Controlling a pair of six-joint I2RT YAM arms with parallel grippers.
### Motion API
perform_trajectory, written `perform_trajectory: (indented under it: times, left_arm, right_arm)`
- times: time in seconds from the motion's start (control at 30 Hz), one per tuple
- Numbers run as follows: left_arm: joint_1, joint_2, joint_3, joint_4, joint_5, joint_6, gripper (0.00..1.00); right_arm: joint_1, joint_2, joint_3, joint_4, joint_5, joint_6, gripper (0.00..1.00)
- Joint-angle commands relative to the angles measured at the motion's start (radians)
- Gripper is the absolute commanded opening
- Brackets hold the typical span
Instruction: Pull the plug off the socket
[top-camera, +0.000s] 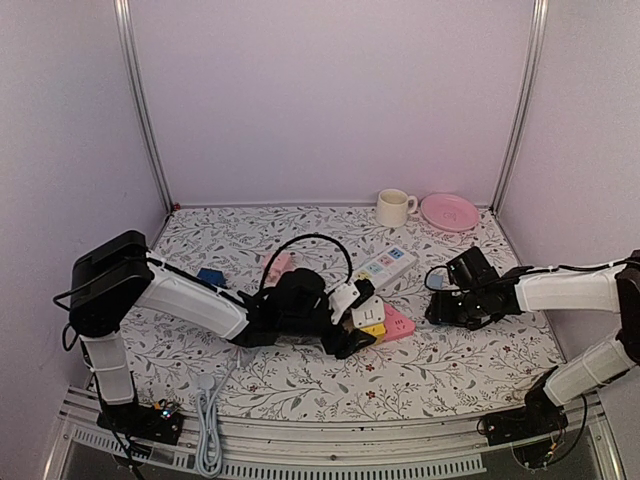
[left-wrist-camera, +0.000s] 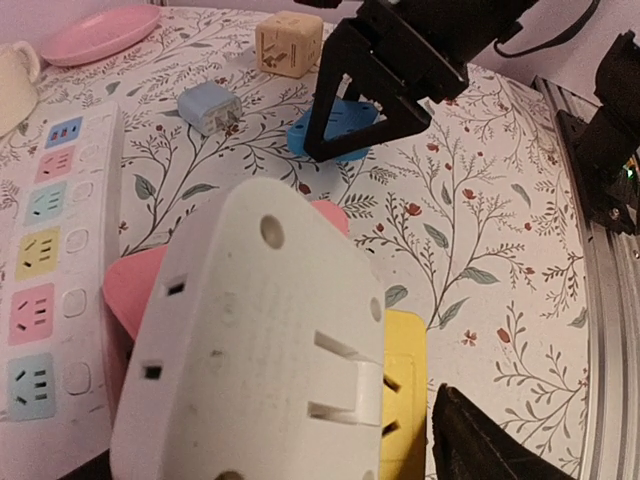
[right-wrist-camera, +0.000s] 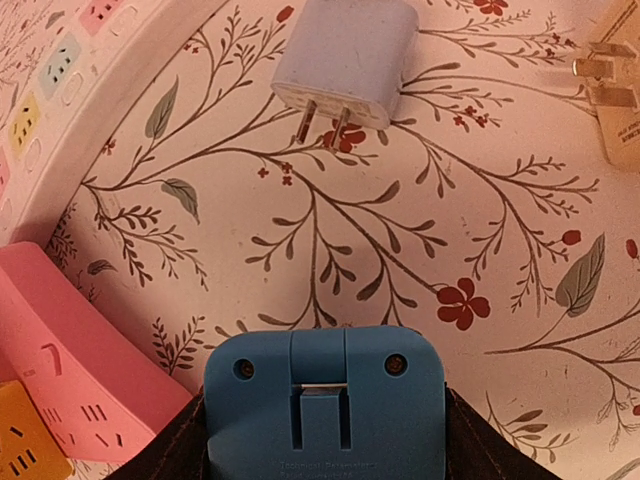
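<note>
Two grippers sit near the middle of the table, and the left gripper is the one right at the white plug. In the left wrist view the plug fills the lower middle of the frame, with its wide flat face turned to the camera. It sits against the yellow socket at lower right and the pink socket at left. The pins are hidden, so I cannot tell if they are in. The left jaws look open. One dark finger shows at the lower right, with a gap between it and the plug, so nothing looks pinched. The right gripper is farther off, right of centre in the top view. Its jaws are closed snugly on a blue plug. So the left arm is much nearer, and I think it must close on the white plug's sides first. The pull should go straight up, off the top of the yellow socket. The long power strip lies just beside the sockets, toward the top of the top view. More room seems to lie toward the bottom edge.
</note>
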Motion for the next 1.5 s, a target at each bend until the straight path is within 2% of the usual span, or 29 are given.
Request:
perform_trajectory:
  times: [0.0,0.1,0.13,0.17,0.47,0.57,0.7,0.8,1.13,1.47]
  left_arm:
    - [-0.016,-0.033,-0.002,0.032,-0.029,-0.003,0.8]
    - [-0.017,-0.056,-0.026,0.062,-0.048,-0.014,0.82]
    - [-0.017,-0.065,-0.035,0.069,-0.056,-0.015,0.95]
    - [-0.017,-0.073,-0.043,0.074,-0.064,-0.016,0.97]
    - [-0.015,-0.154,-0.131,0.13,-0.119,-0.015,0.97]
    - [-0.014,-0.161,-0.149,0.138,-0.127,-0.018,0.97]
    - [-0.011,-0.169,-0.171,0.152,-0.142,-0.032,0.97]
    - [-0.006,-0.179,-0.192,0.171,-0.146,-0.04,0.97]
    - [0.008,-0.184,-0.237,0.208,-0.133,-0.046,0.96]
    - [0.009,-0.178,-0.257,0.232,-0.143,-0.055,0.95]
  right_arm:
    - [-0.038,0.016,-0.038,0.062,-0.046,0.018,0.37]
    - [-0.066,0.022,-0.053,0.074,-0.057,0.02,0.42]
    - [-0.075,0.024,-0.056,0.074,-0.058,0.021,0.43]
    - [-0.08,0.024,-0.058,0.076,-0.055,0.02,0.46]
    - [-0.081,0.0,-0.032,0.052,-0.045,-0.004,0.81]
    - [-0.081,-0.022,-0.018,0.037,-0.046,-0.016,0.88]
    - [-0.059,-0.05,0.011,-0.002,-0.028,-0.03,0.9]
    - [0.002,-0.069,0.053,-0.037,0.006,-0.037,0.9]
    - [0.303,-0.049,0.276,-0.224,0.169,0.015,0.89]
    - [0.489,0.02,0.407,-0.262,0.214,0.108,0.87]
